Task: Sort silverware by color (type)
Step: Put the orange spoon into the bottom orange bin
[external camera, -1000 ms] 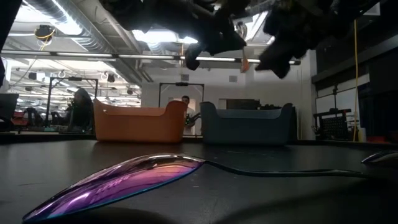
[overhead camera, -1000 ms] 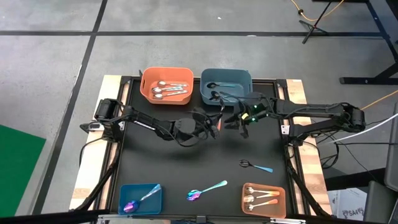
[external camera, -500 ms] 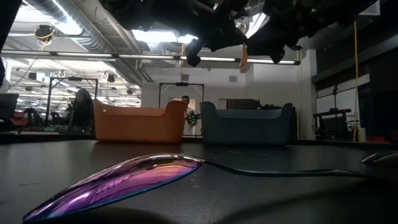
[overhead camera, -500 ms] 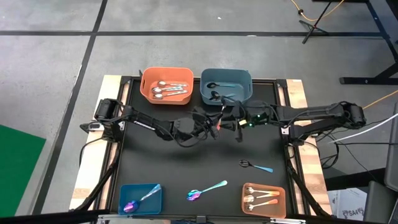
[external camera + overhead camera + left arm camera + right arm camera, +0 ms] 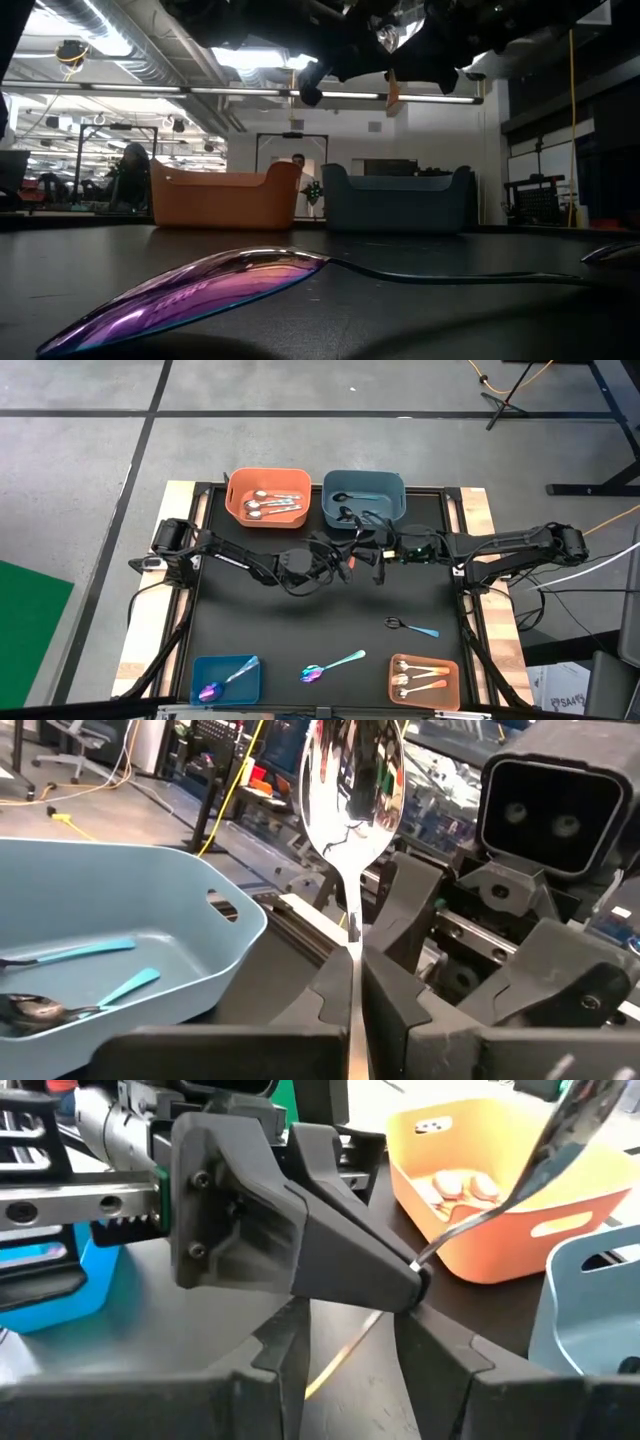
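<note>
My left gripper hovers over the far middle of the table, shut on a silver spoon with an orange handle. My right gripper faces it from the right and is open. In the right wrist view its fingers stand on either side of the left gripper's tips and the spoon, apart from both. An iridescent spoon and a black-bowled spoon with a blue handle lie flat on the near part of the table. My left gripper pinches the spoon between its two fingers at the thin neck just below the bowl. The fingers come in roughly level from the table's left. The spoon is lifted clear, with its bowl up and its orange handle pointing down below the fingers.
On the far side stand an orange bin with silver spoons and a grey-blue bin with dark spoons. A blue tray sits near left and an orange tray near right. The black table top between them is bare but for the two spoons lying on it. A person stands far back in the room.
My right gripper has moved toward the table's left, closing in on my left gripper and the held spoon. It has risen in the low view and turned more level.
</note>
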